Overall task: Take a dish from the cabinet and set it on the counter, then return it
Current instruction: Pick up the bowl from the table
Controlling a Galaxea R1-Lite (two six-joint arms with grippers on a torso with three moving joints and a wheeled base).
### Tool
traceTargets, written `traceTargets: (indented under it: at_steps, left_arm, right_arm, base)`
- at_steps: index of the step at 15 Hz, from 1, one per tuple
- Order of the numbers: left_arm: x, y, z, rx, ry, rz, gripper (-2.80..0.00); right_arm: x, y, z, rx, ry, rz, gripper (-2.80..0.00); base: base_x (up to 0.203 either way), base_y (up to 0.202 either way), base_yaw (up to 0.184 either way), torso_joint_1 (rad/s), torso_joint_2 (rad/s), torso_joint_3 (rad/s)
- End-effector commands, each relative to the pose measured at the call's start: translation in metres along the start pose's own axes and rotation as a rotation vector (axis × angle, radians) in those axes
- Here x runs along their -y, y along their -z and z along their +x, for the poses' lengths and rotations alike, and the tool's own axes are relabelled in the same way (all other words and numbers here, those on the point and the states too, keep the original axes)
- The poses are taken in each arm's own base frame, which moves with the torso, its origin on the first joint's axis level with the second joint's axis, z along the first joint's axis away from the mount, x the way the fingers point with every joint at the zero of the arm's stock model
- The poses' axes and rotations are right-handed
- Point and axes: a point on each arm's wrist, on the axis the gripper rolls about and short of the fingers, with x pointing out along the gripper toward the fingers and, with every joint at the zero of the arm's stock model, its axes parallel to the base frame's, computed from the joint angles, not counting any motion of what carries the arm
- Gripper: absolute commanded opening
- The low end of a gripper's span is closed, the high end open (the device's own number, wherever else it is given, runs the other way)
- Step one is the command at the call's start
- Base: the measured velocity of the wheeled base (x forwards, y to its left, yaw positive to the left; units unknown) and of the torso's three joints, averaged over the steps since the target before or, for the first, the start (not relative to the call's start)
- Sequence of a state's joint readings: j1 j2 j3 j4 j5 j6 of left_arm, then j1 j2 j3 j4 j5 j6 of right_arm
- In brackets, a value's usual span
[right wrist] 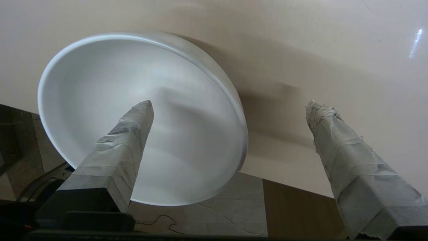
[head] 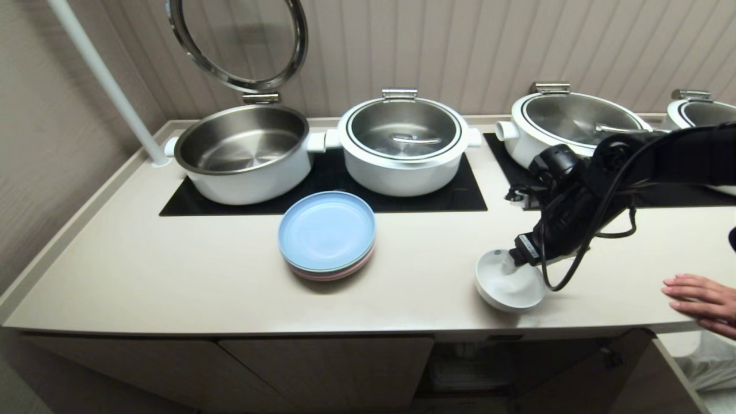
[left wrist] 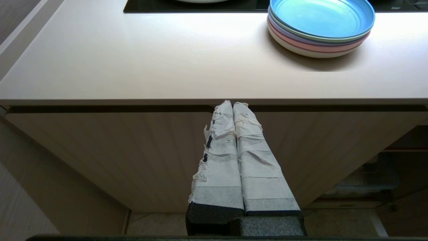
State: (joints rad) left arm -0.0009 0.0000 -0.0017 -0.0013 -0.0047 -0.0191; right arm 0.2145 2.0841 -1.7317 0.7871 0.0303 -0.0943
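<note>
Head view: white dish (head: 509, 282) sits near front edge of tabletop (head: 172, 276), above the open cabinet (head: 460, 368). Right end effector (right wrist: 230, 107) released, spread wide, one finger inside the bowl, one outside. Left end effector (left wrist: 233, 110) clenched, parked low. Likely rigid, glazed, slippery, chippable; pinch the rim wall.

right end effector (head: 509, 265): one finger hidden behind own wrist in head view | white bowl (head: 508, 283): far rim covered by the arm | person's hand (head: 701, 302): cut by frame edge | rightmost pot (head: 698, 110): cropped | cabinet interior (head: 460, 368): dark, contents unreadable
</note>
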Motion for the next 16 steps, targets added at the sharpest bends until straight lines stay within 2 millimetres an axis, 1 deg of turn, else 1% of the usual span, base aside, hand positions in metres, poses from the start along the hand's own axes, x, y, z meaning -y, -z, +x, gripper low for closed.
traceTargets:
  at_steps: [1, 7, 16]
  left_arm:
    - [0.000, 0.000, 0.000, 0.000, 0.001, -0.001, -2.80]
    - [0.000, 0.000, 0.000, 0.000, 0.001, -0.001, -2.80]
    - [0.000, 0.000, 0.000, 0.000, -0.001, -0.001, -2.80]
  right_arm:
    - [0.001, 0.001, 0.004, -0.016, 0.000, 0.001, 0.00]
    - [0.002, -0.003, 0.015, 0.003, 0.016, 0.005, 0.00]
    - [0.002, -0.003, 0.018, -0.003, 0.015, 0.006, 0.00]
  base:
    - [0.000, 0.000, 0.000, 0.000, 0.00, 0.000]
    - [0.000, 0.000, 0.000, 0.000, 0.00, 0.000]
    - [0.000, 0.000, 0.000, 0.000, 0.00, 0.000]
